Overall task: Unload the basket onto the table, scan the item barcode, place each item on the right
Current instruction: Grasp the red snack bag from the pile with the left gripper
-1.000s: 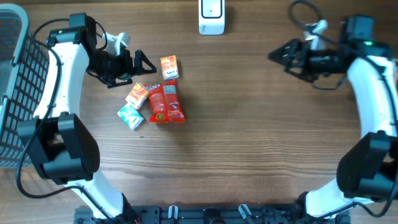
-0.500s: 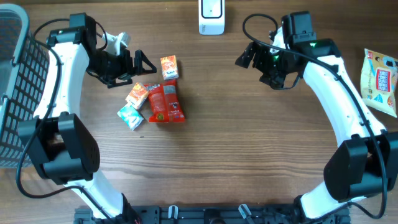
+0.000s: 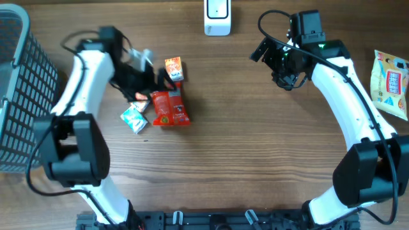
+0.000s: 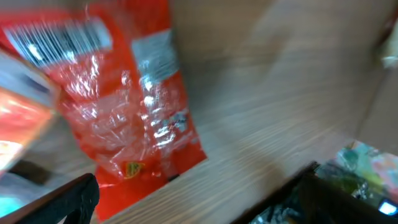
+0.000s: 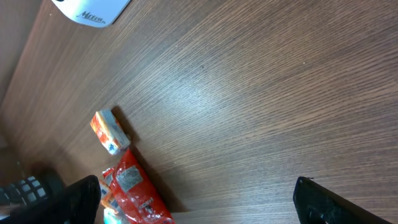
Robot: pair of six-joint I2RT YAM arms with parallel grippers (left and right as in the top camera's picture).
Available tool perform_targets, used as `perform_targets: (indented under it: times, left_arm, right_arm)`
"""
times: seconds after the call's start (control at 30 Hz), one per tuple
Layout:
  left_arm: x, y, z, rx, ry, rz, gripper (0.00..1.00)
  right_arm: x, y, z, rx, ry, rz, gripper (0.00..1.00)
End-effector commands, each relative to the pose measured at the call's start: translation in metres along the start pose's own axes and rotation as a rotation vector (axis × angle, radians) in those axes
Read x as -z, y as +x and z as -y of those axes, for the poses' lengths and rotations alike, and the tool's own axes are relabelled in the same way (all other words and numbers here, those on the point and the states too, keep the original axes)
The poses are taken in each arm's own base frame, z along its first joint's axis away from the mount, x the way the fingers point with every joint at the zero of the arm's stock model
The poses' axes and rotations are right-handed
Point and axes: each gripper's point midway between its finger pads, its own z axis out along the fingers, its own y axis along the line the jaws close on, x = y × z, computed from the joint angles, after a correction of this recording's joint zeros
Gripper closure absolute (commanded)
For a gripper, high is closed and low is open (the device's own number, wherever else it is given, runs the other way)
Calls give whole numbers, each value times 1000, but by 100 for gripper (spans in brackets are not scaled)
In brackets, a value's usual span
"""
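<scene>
On the tabletop [image 3: 243,147], nearest the robot's base, a teal packet [image 3: 134,119] is seen, with a red pouch [image 3: 170,108] laid flat just beside it on its right. In the blurred left wrist view a barcode [image 4: 59,38] is shown face up at one end of the pouch. The left gripper [image 3: 153,78] is placed at the pouch's far end with its jaws spread wide and nothing held between them; whether the pouch is touched cannot be told. An orange box [image 3: 174,69] is found just beyond the pouch, beside that gripper. The right gripper [image 3: 267,64] is held over bare wood, well apart from the items, likewise wide open and empty. A basket [image 3: 16,89] is set at the left edge and a bag [image 3: 390,73] at the right. Farthest away, a white scanner [image 3: 217,18] is stood at the far edge.
</scene>
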Motion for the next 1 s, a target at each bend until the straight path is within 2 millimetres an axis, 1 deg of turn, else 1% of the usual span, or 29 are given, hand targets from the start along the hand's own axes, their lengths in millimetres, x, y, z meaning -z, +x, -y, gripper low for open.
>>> perform_targets:
  times: [0.0, 0.03, 0.07, 0.1, 0.17, 0.23, 0.3, 0.4, 0.53, 0.57, 0.6, 0.63, 0.67, 0.7, 0.73, 0.8, 0.97]
  left_arm:
    - [-25, 20, -51, 298, -294, -6, 0]
    - [-27, 23, -64, 377, -371, 18, 0]
    - [-30, 26, -73, 431, -424, 36, 0]
    - [-34, 28, -78, 456, -447, 46, 0]
    - [-42, 28, -80, 457, -445, 59, 0]
    - [-50, 23, -81, 438, -430, 83, 0]
    - [-58, 19, -78, 421, -396, 100, 0]
    - [-69, 16, -68, 401, -317, 105, 0]
    - [-78, 10, -53, 364, -231, 111, 0]
    - [-80, 8, -50, 354, -216, 114, 2]
    - [-81, 8, -47, 346, -205, 113, 19]
    - [-83, 8, -43, 332, -198, 110, 49]
    - [-85, 9, -41, 317, -195, 104, 59]
    - [-86, 10, -37, 293, -185, 95, 71]
    - [-88, 12, -32, 267, -170, 82, 79]
    - [-91, 17, -22, 227, -128, 51, 91]
    - [-92, 28, 7, 138, 26, -17, 96]
  right_arm:
    - [2, -2, 3, -17, 13, 22, 0]
    - [2, -2, 3, -16, 13, 22, 0]
    - [2, -2, 3, -17, 13, 22, 0]
    - [2, -2, 3, -16, 13, 22, 0]
    - [2, -2, 3, -17, 13, 22, 0]
    - [2, -2, 3, -16, 13, 22, 0]
    - [2, -2, 3, -17, 13, 22, 0]
    - [2, -2, 3, -17, 13, 22, 0]
    - [2, -2, 3, -16, 13, 22, 0]
    - [2, -2, 3, -17, 13, 22, 0]
    - [2, -2, 3, -17, 13, 22, 0]
    - [2, -2, 3, -17, 13, 22, 0]
    - [2, -2, 3, -17, 13, 22, 0]
    - [2, -2, 3, -17, 13, 22, 0]
    - [2, -2, 3, -17, 13, 22, 0]
    - [2, -2, 3, -17, 13, 22, 0]
    - [2, -2, 3, -16, 13, 22, 0]
